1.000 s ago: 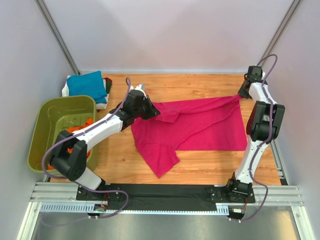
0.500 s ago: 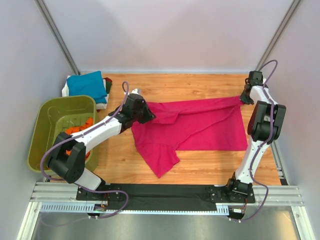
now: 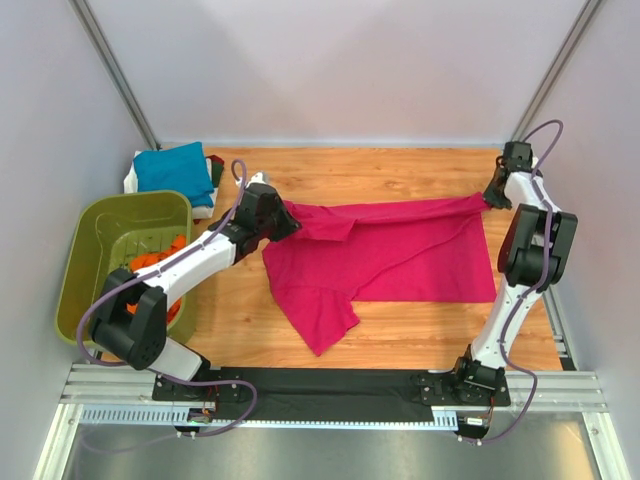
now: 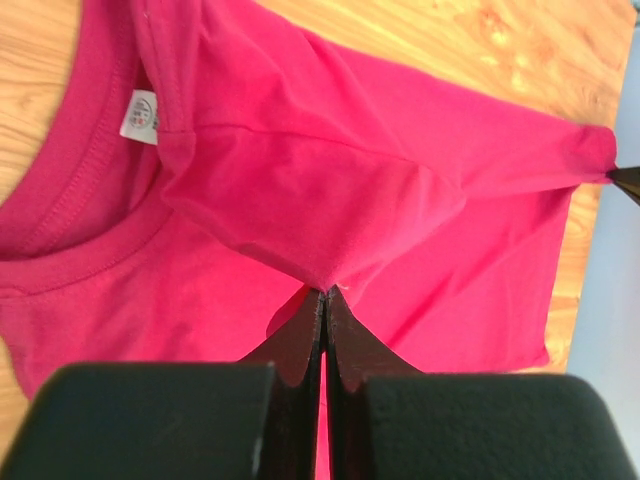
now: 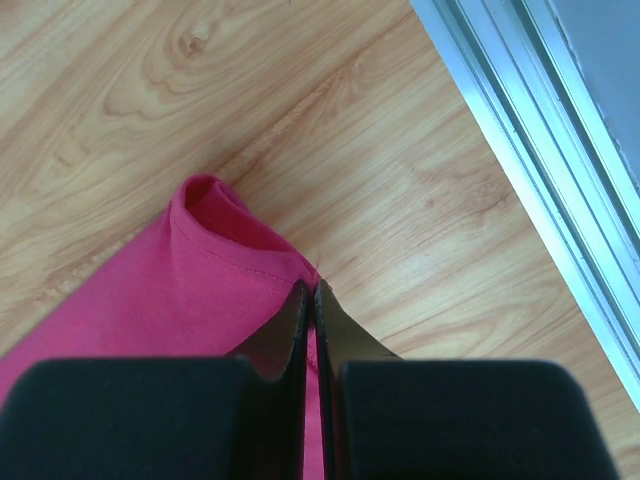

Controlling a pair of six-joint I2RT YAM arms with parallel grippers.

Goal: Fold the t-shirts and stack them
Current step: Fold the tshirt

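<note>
A magenta-pink t-shirt lies spread across the middle of the wooden table, its top edge pulled taut between both arms. My left gripper is shut on a pinch of the shirt's left shoulder; the neckline and label show to the left of the jaws. My right gripper is shut on the shirt's far right corner. A folded teal-blue t-shirt rests on white cloth at the back left. Orange t-shirts lie in the basket.
An olive-green plastic basket stands at the left edge. A metal rail borders the table's right side, close to the right gripper. The shirt's lower left part lies flat toward the front.
The left gripper has pulled its pinch of shirt further left. The right gripper has drawn its corner slightly toward the front. The top edge is now stretched straighter.
</note>
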